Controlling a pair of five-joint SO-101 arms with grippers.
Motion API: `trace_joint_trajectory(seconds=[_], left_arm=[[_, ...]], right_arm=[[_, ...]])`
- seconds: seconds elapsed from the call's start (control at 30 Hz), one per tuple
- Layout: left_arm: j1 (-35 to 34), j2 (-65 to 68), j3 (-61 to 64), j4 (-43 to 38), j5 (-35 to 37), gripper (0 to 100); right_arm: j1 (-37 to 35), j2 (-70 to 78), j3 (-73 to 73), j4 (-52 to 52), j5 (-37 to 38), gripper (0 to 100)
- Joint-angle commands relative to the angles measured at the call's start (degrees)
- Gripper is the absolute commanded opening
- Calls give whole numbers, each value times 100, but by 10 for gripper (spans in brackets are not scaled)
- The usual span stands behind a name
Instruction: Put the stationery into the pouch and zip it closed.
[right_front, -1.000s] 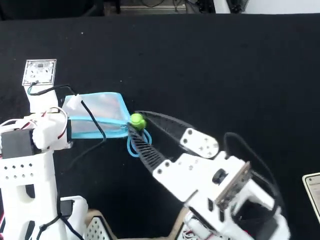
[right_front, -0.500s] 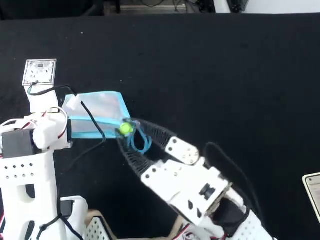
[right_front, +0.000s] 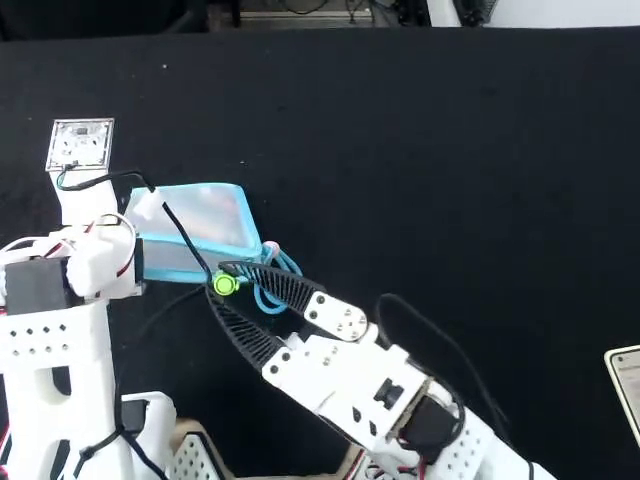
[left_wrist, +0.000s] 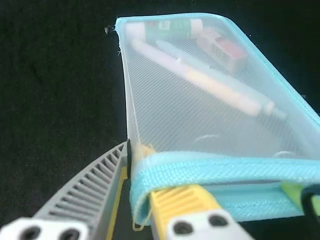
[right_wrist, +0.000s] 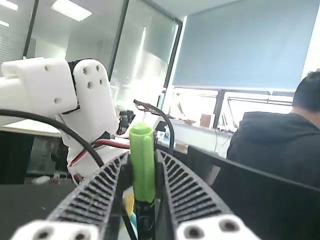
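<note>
Counter: black cloth over the whole surface; I have both arms at its near edge.
Pouch: pale blue mesh, held up near the counter's left edge, well apart from the right edge.
Pouch long axis: as I read it from above, it runs across the counter from the left edge toward the right edge, roughly in line with the near edge.
Zipper band: the long side that faces the near edge; I cannot tell how much of it is closed.
Stationery: inside the mesh I see a pen lying on a slant across the pouch, a glue stick along the side opposite the zipper, and an eraser just beside the glue stick.
Left gripper: clenched on the pouch, one grey and one yellow finger pinching the end of the zipper band nearest the counter's left edge.
Right gripper: clamped on a green marker, which stands upright between the two ribbed fingers.
Green marker position: on the zipper side of the pouch, partway along it, toward the near edge.
Blue loop: a cord at the pouch's right near corner, just beside the right gripper's fingers.
Card: white, at the counter's right edge, well apart from the pouch.
</note>
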Motion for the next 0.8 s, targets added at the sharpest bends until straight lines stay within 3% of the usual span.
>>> trace_joint_trajectory(seconds=[0.0, 0.17, 0.3, 0.43, 0.63, 0.77], left_arm=[[-22, 62, 4, -97, 53, 30], [-22, 62, 4, -97, 53, 30], [-22, 62, 4, -97, 53, 30], [-22, 62, 4, -97, 53, 30], [-22, 62, 4, -97, 53, 30], [-22, 62, 4, -97, 53, 30]], right_arm=[[-9, 48, 611, -369, 404, 11], [158, 31, 875, -589, 1125, 11], [290, 84, 884, -510, 932, 11], [237, 75, 857, 316, 466, 15], [237, 84, 400, 1855, -105, 195], [237, 40, 127, 2251, -255, 168]])
